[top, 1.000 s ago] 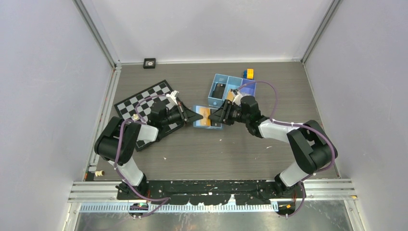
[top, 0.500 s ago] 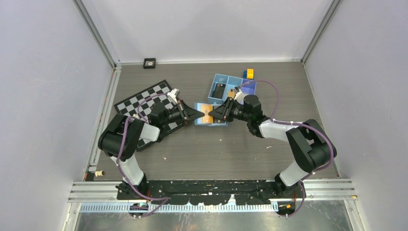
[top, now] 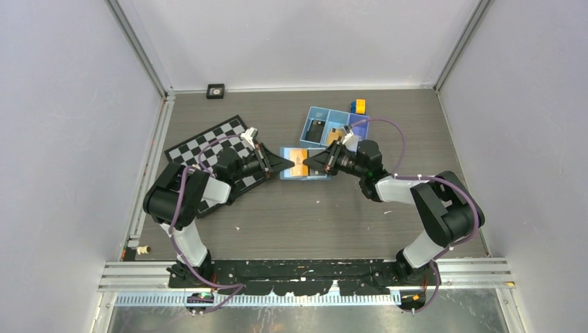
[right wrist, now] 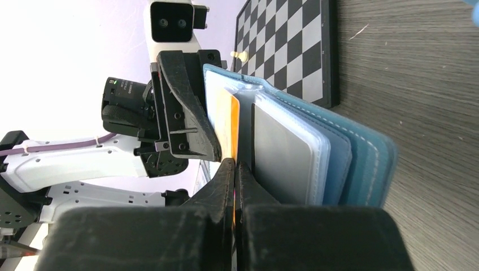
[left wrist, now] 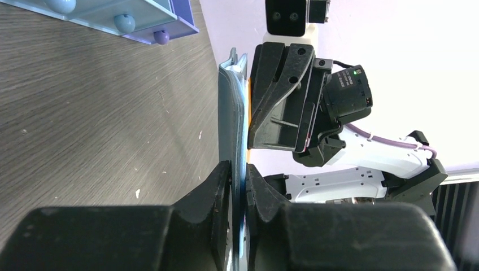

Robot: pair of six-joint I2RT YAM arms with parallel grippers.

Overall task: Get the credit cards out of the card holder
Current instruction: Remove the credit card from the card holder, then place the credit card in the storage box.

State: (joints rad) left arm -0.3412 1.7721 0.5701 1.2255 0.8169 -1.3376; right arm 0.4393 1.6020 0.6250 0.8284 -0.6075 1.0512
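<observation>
The light-blue card holder [top: 313, 173] is held roughly flat well above the table between both grippers. My left gripper [top: 286, 164] is shut on one blue panel [left wrist: 230, 113], which runs between its fingers. Facing it, my right gripper [top: 308, 165] is shut on the orange-tan credit card [right wrist: 229, 121], whose edge sticks out of an inner pocket. A silvery grey card [right wrist: 282, 152] sits in a clear sleeve just beside it. The holder's outer cover [right wrist: 361, 158] fans open toward the table. A black card shows in the blue tray.
A blue three-compartment tray [top: 308, 122] stands just behind the holder, with a yellow-and-blue block [top: 358, 105] beyond it. A checkerboard [top: 208, 149] lies under the left arm. A small black square [top: 215, 90] sits at the back wall.
The right gripper's jaws have closed onto the orange card, and the right arm has risen slightly. The left gripper kept hold of the card holder.
</observation>
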